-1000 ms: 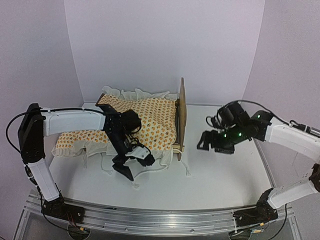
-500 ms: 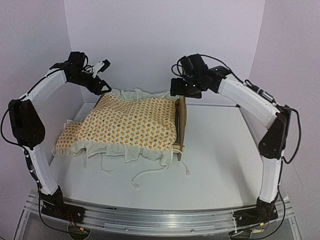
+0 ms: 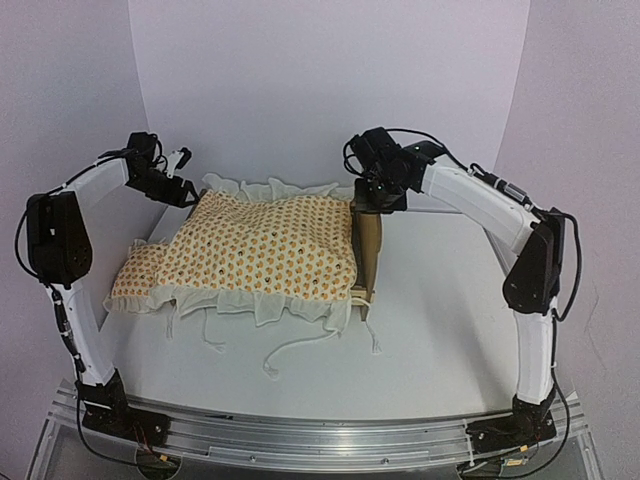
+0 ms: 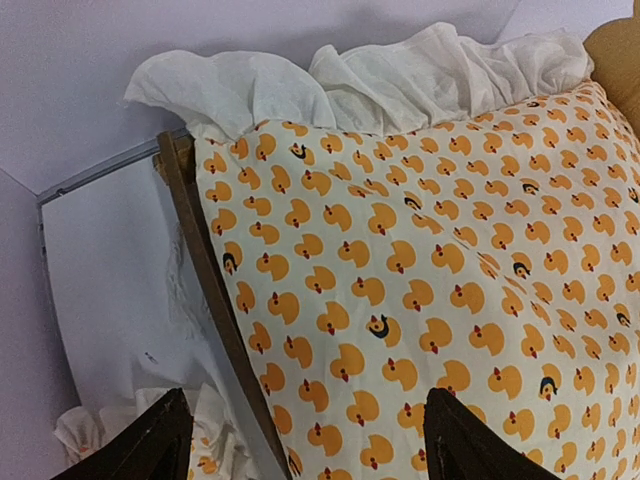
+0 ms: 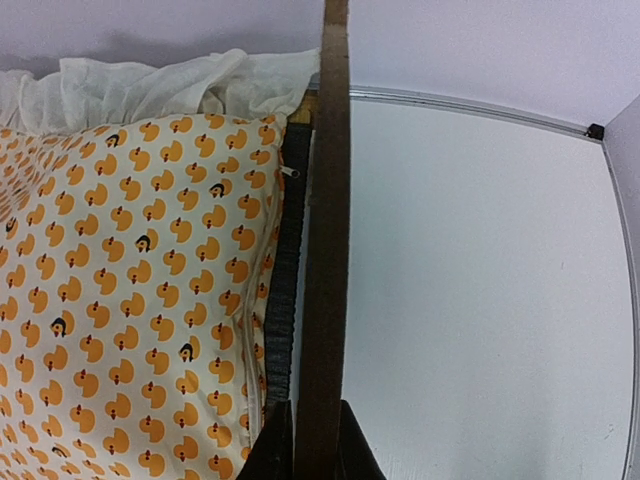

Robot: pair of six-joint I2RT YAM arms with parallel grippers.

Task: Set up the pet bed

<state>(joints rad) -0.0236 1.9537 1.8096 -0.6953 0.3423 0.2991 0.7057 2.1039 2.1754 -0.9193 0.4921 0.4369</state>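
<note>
Showing a small light-wood rectangular pet bed frame (image 4: 208, 270) lying on the far-left part of the white table (image 3: 440, 330), with its long axis running left-right, parallel to the table's far edge. Pointing its head end right, with the rounded light-wood headboard (image 3: 364, 250) standing upright and edge-on to the top camera. Reaching toward the table's left edge with the foot end.

Wearing cream ruffled fabric bedding with orange duck print (image 3: 262, 248) over the whole frame, spilling over the near side and bunching white ruffles along the far side. Trailing thin cream tie strings (image 3: 295, 350) from the near hem toward the table's near edge. Showing a dark grey strip (image 5: 285, 300) with a zip pull between bedding and headboard in the right wrist view.

Holding the left gripper (image 3: 180, 190) spread wide above the bed's far-left corner, gripping nothing. Pinching the headboard's top edge with the right gripper (image 5: 312, 455), nearly closed, pressing both faces of the board.

Differing from half a second back: having dropped the right gripper from just above the headboard onto it, and now sitting the left gripper lower and further left. Differing from a second back: having lifted the left gripper off the bedding's near side and brought the right gripper in from low on the headboard's right. Now lying the bedding much as before.
</note>
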